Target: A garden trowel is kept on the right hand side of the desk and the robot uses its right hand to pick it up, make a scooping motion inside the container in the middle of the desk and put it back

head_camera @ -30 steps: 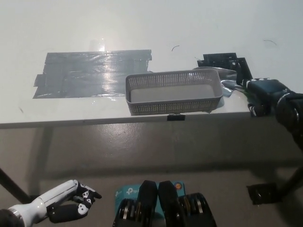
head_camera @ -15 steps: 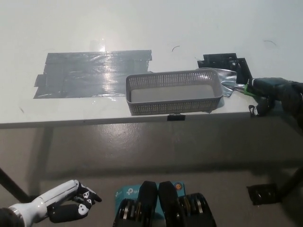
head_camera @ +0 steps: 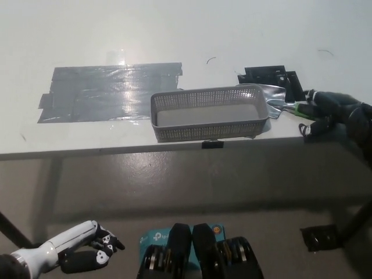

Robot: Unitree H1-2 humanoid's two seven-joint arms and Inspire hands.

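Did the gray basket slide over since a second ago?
No. The basket sits the same against the gray tape patch and the desk edge; the whole picture just shifted slightly left.

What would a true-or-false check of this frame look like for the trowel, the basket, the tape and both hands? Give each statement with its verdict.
1. The trowel's blade lies inside the basket. False: the trowel is outside the basket, at its right end.
2. The black right hand is at the trowel's handle end. True.
3. The white left hand rests on the desk. False: it hangs low at the lower left, below the desk edge.
4. A patch of grey tape lies on the desk to the left of the basket. True.
5. The basket is heaped with soil. False: its floor shows bare.
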